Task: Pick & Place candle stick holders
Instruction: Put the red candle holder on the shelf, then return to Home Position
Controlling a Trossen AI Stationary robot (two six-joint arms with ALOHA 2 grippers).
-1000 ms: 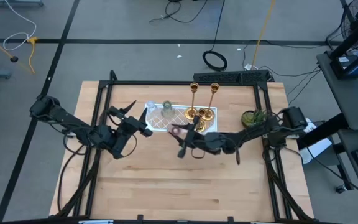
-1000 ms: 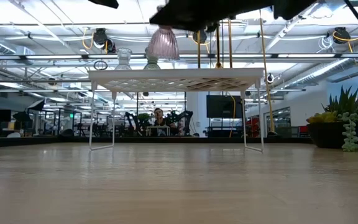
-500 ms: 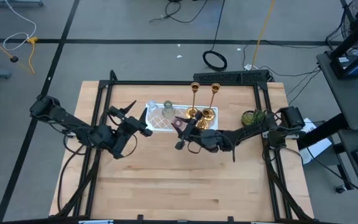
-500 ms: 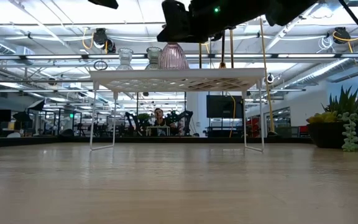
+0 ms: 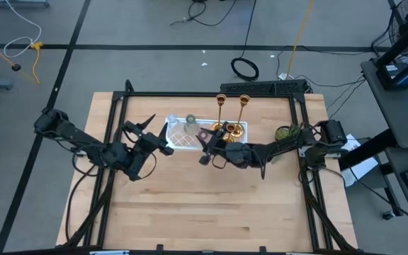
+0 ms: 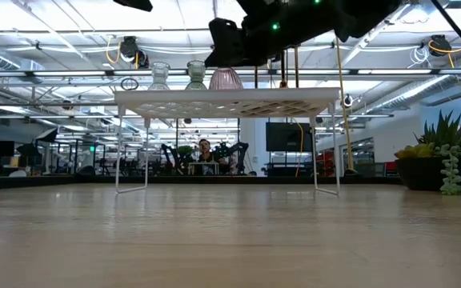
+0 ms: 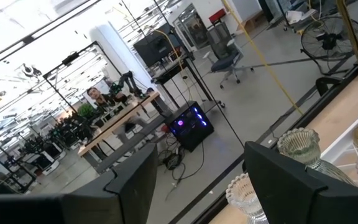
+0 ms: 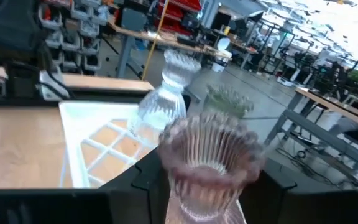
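Pink holder point(image 8: 210, 163) is sitting between your right gripper's point(image 5: 205, 139) fingers, and in the low view point(image 6: 226, 78) it is resting on the tray point(image 6: 222, 102) beside the green holder point(image 6: 196, 74) and the clear holder point(image 6: 159, 75). You are handling ribbed glass, likely light, slick and breakable, so take it low on the body, not the flared rim. The jaws are standing half apart around it; whether they are gripping or loosening, I cannot tell. Your left gripper point(image 5: 163, 145) is waiting part open just short of the tray.
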